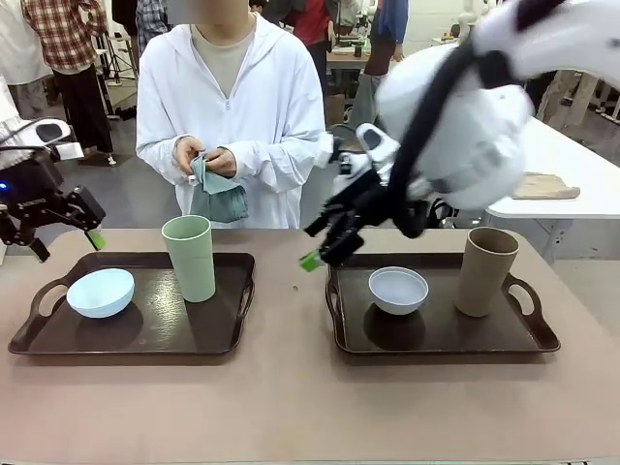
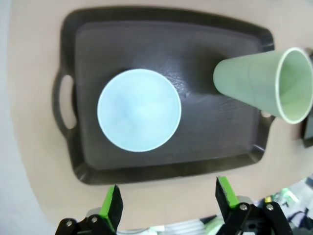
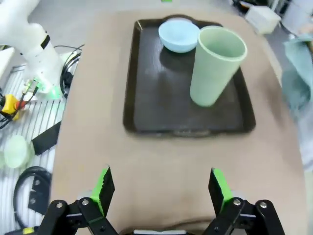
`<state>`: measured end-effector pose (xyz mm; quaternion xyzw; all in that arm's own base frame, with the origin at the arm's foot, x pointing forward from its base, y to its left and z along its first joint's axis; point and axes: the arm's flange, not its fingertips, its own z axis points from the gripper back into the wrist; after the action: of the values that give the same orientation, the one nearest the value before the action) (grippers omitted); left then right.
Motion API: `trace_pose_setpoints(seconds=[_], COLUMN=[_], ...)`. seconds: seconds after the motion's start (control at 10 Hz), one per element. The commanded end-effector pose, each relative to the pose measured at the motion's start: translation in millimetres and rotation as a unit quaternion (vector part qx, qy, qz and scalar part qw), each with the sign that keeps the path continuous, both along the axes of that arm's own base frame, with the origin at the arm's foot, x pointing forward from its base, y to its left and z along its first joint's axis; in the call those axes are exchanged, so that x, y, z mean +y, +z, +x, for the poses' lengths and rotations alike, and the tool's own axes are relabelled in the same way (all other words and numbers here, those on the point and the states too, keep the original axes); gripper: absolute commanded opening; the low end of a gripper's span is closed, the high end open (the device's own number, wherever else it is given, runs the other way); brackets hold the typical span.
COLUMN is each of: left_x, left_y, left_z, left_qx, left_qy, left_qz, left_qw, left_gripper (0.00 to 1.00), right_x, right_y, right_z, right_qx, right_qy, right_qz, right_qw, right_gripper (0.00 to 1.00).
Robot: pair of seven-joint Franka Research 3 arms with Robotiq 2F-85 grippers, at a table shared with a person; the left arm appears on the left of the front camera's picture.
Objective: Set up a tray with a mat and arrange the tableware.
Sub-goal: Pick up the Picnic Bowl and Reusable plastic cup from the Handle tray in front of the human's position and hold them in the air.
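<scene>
jaws of left tool (image 2: 167, 186) and right tool (image 3: 160, 172) stand wide, gripping nothing

A tan counter (image 1: 291, 417) spans the foreground, with grey floor (image 1: 145, 199) behind it. At the right stands a white table (image 1: 581, 165) carrying a flat tan piece (image 1: 545, 186). Farther back, several people (image 1: 63, 39) stand about, one in a plaid shirt. Near them is another table (image 1: 341, 56) with small items too blurred to tell. The light is even and bright. In the right wrist view, beside the counter's edge, black cables (image 3: 29, 171) curl over a white ribbed surface (image 3: 19, 132), and a yellow part (image 3: 7, 105) lies close by.
</scene>
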<state>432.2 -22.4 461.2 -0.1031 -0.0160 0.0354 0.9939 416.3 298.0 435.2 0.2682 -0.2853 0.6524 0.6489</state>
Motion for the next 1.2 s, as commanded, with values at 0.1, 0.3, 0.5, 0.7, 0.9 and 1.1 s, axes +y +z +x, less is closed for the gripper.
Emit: trace_pose_setpoints(seconds=[0.1, 0.3, 0.5, 0.7, 0.9, 1.1], left_x=[-15.4, -17.8, -14.6, -13.9, -12.1, -11.0], left_y=[-18.8, -23.0, -16.1, -22.9, -20.7, -29.6], left_z=[-6.7, -7.6, -7.7, -2.8, -2.1, 19.6], left_qx=[-0.021, -0.035, -0.052, -0.031, -0.038, -0.038], left_qy=[0.011, 0.012, 0.023, -0.003, 0.0, -0.009], left_qz=[0.035, 0.057, 0.085, 0.041, 0.053, 0.079], left_qw=[0.999, 0.998, 0.995, 0.999, 0.998, 0.996], left_gripper=[1.0, 1.0, 1.0, 1.0, 1.0, 1.0], right_x=[52.6, 74.6, 73.8, 73.8, 78.2, 76.5], right_y=[-27.5, -28.4, -30.4, -30.4, -29.7, -53.8], right_z=[41.8, 56.0, 46.8, 46.8, 52.2, 74.5], right_qx=[-0.023, -0.012, -0.006, -0.006, -0.004, 0.001], right_qy=[0.055, 0.071, 0.059, 0.059, 0.061, 0.026], right_qz=[0.009, 0.019, 0.016, 0.016, 0.022, 0.046], right_qw=[0.998, 0.997, 0.998, 0.998, 0.998, 0.999], right_gripper=[1.0, 1.0, 1.0, 1.0, 1.0, 1.0])
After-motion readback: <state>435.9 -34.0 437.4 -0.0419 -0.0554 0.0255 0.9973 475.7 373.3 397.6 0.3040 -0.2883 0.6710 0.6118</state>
